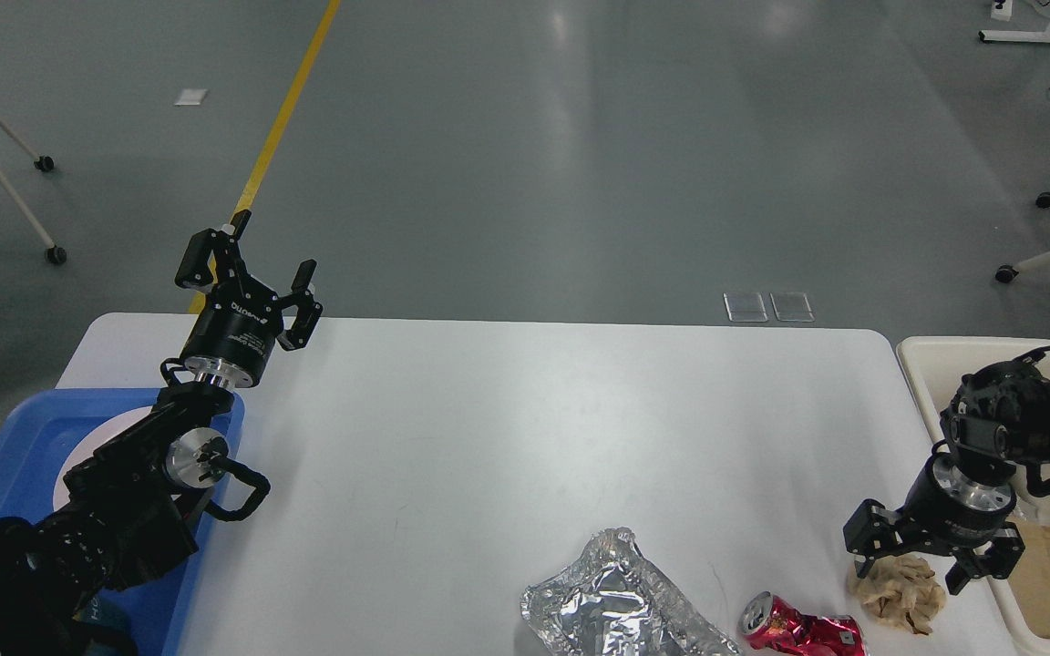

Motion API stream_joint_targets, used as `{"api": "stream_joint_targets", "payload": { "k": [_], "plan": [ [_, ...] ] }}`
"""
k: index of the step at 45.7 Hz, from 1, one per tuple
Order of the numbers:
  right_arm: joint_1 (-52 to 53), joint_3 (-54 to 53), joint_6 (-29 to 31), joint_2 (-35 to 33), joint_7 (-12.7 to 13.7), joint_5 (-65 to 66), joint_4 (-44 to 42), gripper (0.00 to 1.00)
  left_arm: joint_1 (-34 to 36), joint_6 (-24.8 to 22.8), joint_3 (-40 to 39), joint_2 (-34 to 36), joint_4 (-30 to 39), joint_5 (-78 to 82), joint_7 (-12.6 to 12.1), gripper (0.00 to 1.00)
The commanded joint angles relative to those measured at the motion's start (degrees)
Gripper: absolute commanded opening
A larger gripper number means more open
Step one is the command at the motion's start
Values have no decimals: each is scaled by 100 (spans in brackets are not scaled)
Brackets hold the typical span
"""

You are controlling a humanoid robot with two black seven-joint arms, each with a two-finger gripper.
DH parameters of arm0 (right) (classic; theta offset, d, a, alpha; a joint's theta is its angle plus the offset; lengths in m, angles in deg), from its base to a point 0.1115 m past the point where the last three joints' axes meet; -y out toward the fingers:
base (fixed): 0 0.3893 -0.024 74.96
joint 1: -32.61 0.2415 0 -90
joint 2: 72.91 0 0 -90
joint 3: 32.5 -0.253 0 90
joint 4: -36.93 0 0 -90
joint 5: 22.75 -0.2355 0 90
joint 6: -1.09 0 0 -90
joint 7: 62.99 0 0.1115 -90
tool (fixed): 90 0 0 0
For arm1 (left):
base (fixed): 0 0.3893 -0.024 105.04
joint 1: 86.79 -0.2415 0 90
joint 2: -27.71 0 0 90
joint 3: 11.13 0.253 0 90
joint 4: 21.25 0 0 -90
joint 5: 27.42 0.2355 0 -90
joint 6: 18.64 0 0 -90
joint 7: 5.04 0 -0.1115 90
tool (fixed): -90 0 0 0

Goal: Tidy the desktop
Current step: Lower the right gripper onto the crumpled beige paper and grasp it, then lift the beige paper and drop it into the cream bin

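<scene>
Our right hand (909, 577) hangs spread open right over the crumpled brown paper wad (897, 594) on the tabletop (525, 437). Our left hand (249, 275) sits open too, up by the blue tray (5, 456).

White lettering is printed on the black cylindrical body of the left claw (247, 278); it appears upside down in the head view and seems to read "ROBOTIQ", though the letters are too small to be certain. Smaller lines beneath it cannot be read. Markings on the crushed red metal drink can (803, 630) are too blurred to be made out.
</scene>
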Motion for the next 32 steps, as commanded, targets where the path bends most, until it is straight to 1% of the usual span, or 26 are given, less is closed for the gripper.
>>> {"api": "stream_joint_targets", "payload": {
  "k": [1, 5, 6, 9, 11, 12, 13, 16, 18, 19, 32],
  "plan": [
    [-303, -111, -215, 9, -1, -4, -123, 100, 0, 0, 0, 8, 0, -4, 0, 96],
    [-436, -181, -461, 0, -19, -13, -114, 97, 0, 0, 0, -1, 0, 5, 0, 97],
    [-453, -208, -531, 0, -19, -39, -123, 94, 0, 0, 0, -1, 0, -3, 0, 96],
    [-480, -261, -795, -17, -10, -258, -105, 77, 0, -9, 0, -1, 0, 5, 0, 97],
    [-532, -261, -918, -52, -1, -434, -96, 72, 0, 0, 0, 8, 0, -3, 0, 97],
    [-550, -261, -954, -70, 7, -513, -96, 66, 0, 0, 0, -1, 0, -4, 0, 97],
    [-567, -261, -963, -88, 16, -558, -88, 57, 0, 0, 0, -1, 0, -4, 0, 96],
    [-568, -261, -963, -97, 16, -584, -44, 24, 0, 0, 0, -1, 0, 5, 0, 96],
    [-576, -261, -980, -97, 16, -593, -44, 3, 0, 0, 0, -1, 0, -4, 0, 96],
    [-585, -261, -980, -97, 16, -593, -44, 0, 0, 0, 0, -1, 0, 5, 0, 97],
    [-410, -217, -972, -158, 16, -681, -44, 0, 0, 0, 0, -1, 0, -4, 0, 96]
  ]
}}
